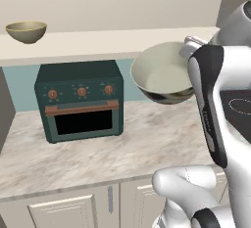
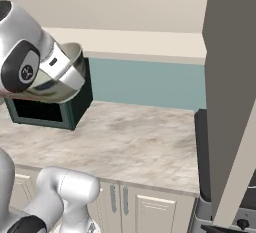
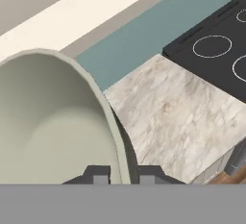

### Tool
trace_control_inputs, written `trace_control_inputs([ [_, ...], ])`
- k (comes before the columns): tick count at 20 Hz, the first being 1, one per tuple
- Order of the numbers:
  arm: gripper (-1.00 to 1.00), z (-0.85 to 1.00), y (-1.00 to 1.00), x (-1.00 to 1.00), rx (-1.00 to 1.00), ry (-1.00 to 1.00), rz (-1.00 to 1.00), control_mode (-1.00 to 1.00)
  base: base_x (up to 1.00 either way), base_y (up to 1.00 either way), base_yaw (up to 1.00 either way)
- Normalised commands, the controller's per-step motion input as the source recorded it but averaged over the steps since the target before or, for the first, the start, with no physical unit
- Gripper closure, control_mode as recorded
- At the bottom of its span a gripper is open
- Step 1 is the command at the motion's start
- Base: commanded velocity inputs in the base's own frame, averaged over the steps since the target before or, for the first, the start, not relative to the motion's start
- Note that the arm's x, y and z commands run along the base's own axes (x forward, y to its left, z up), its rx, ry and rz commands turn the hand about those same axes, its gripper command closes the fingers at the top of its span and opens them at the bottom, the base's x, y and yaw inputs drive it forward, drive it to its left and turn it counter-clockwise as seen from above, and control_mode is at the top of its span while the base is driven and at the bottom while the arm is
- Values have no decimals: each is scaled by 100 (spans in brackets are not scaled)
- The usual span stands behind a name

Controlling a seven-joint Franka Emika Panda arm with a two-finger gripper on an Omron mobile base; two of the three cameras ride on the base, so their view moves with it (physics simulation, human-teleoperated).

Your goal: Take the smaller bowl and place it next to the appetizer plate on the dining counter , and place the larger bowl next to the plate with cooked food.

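**Big bowl gripped by rim, held up over counter – carry it level**

Gripper [image 3: 120, 176] is clamped on the rim of the big bowl [image 1: 164, 74]: hand view has one tip inside the wall, one outside, wall pinched between. Bowl hangs in the air above the marbled counter [image 1: 122, 144], well off it, tilted a bit, pale inside facing the cam. Small bowl [image 1: 26, 31] sits alone on the upper ledge [image 1: 98, 43], far left, untouched. Green toaster oven [image 1: 80, 101] stands below the ledge, just left of the held bowl; cooktop [image 3: 218, 50] to the right.

Step in hand, by my read: haul big bowl off to the dining side, by the cooked-food plate. Tips:
- Rim pinch = weak hold on a deep bowl; move slow, no jerks, or it may swing/slip.
- Keep it high enough to pass oven top & ledge edge.
- Turn wrist gently; bowl hangs off-centre from the grip.
- Set down flat before letting go.
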Motion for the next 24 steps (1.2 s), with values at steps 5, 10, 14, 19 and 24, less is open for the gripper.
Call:
trace_control_inputs([
  [5, 100, -63, 11, -27, 0, 8, 5, -100, 0, 0, 0],
  [10, 100, -3, 5, -34, 0, -1, 8, -100, 0, 0, 0],
  [14, 100, 0, 0, -64, 0, -2, 5, -100, 0, 0, 0],
  [19, 100, -2, 0, -46, 0, 0, 0, 100, -14, 0, 0],
  [24, 100, 0, 0, 0, 0, 0, 0, 100, -94, 0, 0],
])
